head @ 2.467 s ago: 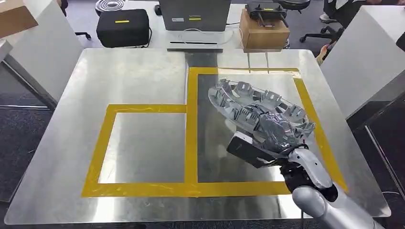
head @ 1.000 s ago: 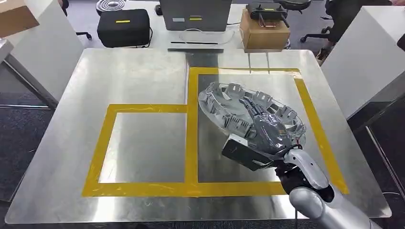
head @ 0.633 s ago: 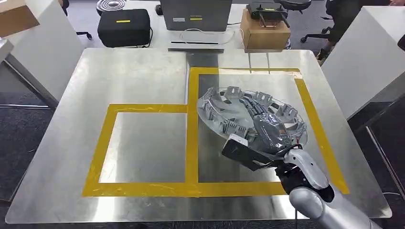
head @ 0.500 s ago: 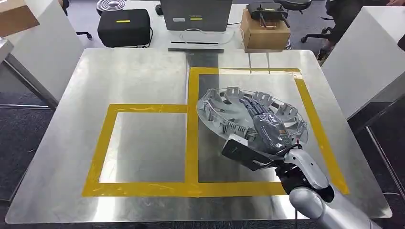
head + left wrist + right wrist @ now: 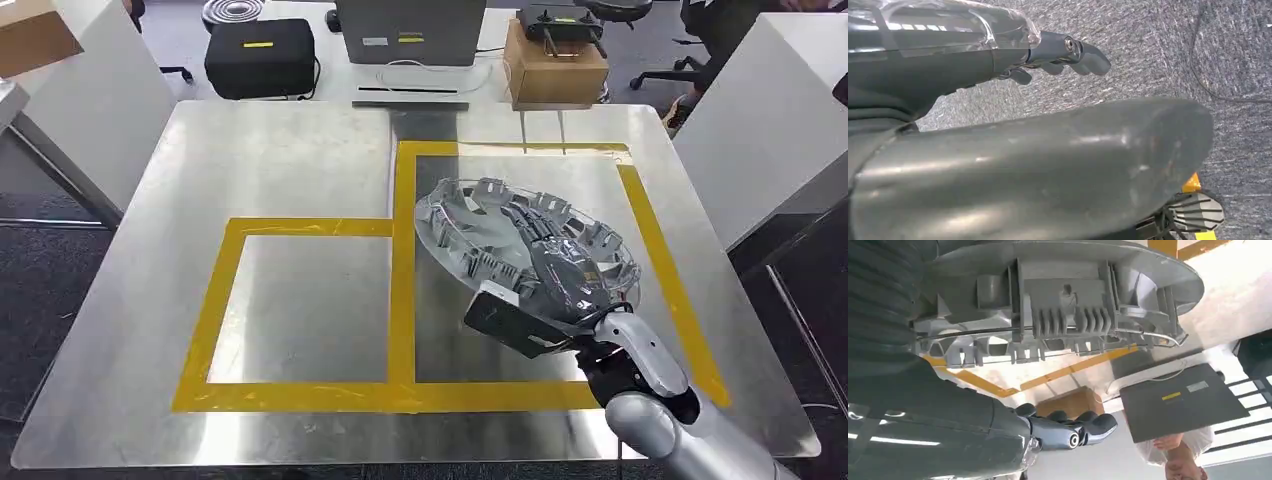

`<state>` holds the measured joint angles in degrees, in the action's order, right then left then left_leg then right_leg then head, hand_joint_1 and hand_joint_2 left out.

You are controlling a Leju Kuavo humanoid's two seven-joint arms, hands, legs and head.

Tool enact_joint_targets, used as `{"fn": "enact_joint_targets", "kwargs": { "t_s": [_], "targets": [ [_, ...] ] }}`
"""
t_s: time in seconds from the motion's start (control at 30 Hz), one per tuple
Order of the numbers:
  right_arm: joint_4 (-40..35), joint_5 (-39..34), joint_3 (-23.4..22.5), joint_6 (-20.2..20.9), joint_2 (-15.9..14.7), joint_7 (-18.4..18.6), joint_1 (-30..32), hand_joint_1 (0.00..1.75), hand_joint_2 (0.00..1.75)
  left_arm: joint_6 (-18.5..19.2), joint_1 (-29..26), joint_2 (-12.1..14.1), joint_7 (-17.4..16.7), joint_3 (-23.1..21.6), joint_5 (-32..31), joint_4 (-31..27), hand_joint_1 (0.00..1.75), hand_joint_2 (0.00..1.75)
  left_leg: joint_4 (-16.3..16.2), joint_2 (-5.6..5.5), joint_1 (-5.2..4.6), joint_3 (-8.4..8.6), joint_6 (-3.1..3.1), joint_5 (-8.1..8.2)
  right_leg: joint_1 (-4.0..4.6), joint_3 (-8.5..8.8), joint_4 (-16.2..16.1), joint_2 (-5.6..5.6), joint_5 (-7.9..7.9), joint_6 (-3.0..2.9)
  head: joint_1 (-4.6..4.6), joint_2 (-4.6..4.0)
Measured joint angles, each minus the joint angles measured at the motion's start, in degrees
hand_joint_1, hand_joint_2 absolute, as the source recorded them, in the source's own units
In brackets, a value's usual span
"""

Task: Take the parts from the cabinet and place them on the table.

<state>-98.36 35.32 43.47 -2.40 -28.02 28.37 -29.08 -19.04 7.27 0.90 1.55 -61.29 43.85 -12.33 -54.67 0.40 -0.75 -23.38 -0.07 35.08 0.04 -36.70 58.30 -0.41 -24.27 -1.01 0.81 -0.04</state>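
One round silver-grey plastic wheel cover (image 5: pixel 525 245), ribbed and clipped along its rim, sits inside the right-hand rectangle of yellow tape (image 5: pixel 402 300) on the brushed-metal table (image 5: pixel 290 170), tilted, its far-left edge low against the surface and its near edge raised. The robot's right hand (image 5: pixel 560 275) lies across the cover's near part, dark fingers (image 5: pixel 535 225) stretched over its inner face; the right wrist view shows the cover's rim right beside the thumb, with the fingers extended side by side and not curled tight. Whether the thumb clamps the rim from beneath cannot be told for certain, though the raised edge suggests that the hand carries the cover. The left hand (image 5: pixel 1063 52) hangs beside the body above grey carpet (image 5: pixel 1148 45), fingers loosely bent and apart, holding nothing. Beyond the table stand a black case with a yellow label (image 5: pixel 258 58), a grey laptop (image 5: pixel 410 30) and a brown cardboard box (image 5: pixel 553 65). Judging from this, the placing step is nearly finished: the cover is already over its marked area and only needs lowering flat. The next move probably calls for easing the near edge down until the whole rim rests on the metal, then spreading the fingers and drawing the hand back toward the body without dragging the cover across the tape.
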Motion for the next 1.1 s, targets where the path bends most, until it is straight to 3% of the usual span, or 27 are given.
{"fn": "enact_joint_targets", "kwargs": {
  "t_s": [0.23,0.47,0.67,0.7,1.1],
  "targets": [
    [-0.02,-0.37,0.0,0.55,0.0,0.02,-0.03,0.0,1.75,0.0,0.0,0.0,-0.26,0.0,0.0,0.0,0.0,0.0,0.0,0.02,0.0,0.0,0.0,0.0,0.0,0.0,0.0,0.0,0.0,0.0,0.0,0.0],
    [-0.28,-7.23,1.16,10.66,-0.04,4.13,-2.76,0.0,1.75,0.0,0.0,0.02,-0.37,0.0,0.37,0.02,0.0,0.0,0.0,0.24,0.0,0.02,0.0,0.0,0.0,0.0,0.0,0.0,0.0,0.0,0.0,0.0],
    [-0.98,-8.87,2.64,12.17,-0.07,5.14,-5.33,0.0,1.75,0.0,0.0,0.02,-0.35,0.0,0.42,0.02,0.0,0.0,0.0,0.24,0.0,0.04,0.0,0.0,0.0,0.01,0.01,0.0,0.0,0.0,0.0,0.0],
    [-1.07,-8.9,2.84,12.2,-0.07,5.18,-5.48,0.0,0.0,0.0,0.0,0.02,-0.35,0.0,0.42,0.02,0.0,0.0,0.0,0.23,0.0,0.04,0.0,0.0,0.0,0.01,0.01,0.0,0.0,0.0,0.0,0.0],
    [-1.88,-13.2,5.55,14.6,-0.07,7.48,-9.82,0.0,0.0,0.0,-0.01,0.11,-0.35,0.02,1.2,0.02,0.0,0.0,0.0,0.23,-0.01,0.06,0.0,0.0,0.0,0.03,0.01,0.0,0.0,0.0,0.0,0.0]
  ]
}}
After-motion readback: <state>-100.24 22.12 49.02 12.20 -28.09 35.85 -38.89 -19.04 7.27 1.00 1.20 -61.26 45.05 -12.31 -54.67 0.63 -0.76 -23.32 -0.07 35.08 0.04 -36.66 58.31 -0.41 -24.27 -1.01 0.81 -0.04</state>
